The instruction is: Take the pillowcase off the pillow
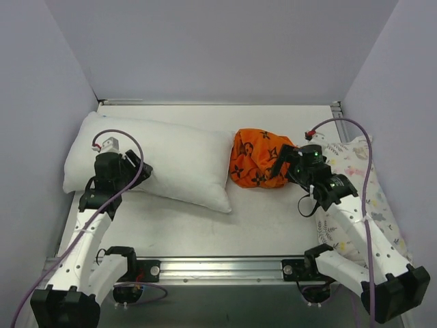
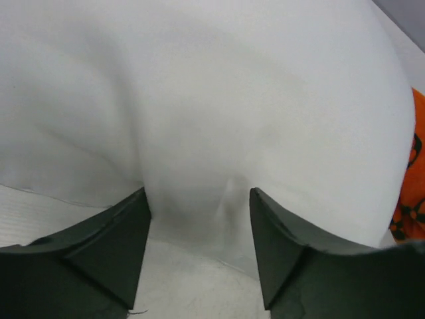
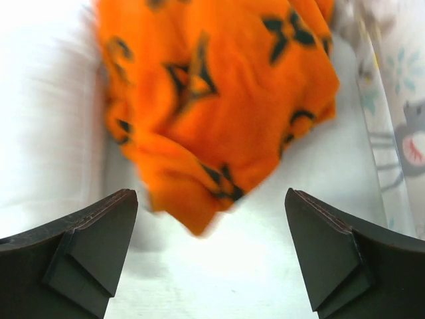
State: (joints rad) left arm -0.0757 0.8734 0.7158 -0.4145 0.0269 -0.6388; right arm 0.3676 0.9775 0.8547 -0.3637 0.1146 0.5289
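Top external: pillowcase (image 1: 256, 158) off pillow (image 1: 171, 164), bunched at its 3 o'clock. Left jaws apart by pillow; right jaws wide apart.

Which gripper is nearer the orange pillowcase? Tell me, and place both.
Right. The right gripper sits open at the right edge of the pillowcase, facing it. The left gripper is over the left half of the pillow, well left of the pillowcase.
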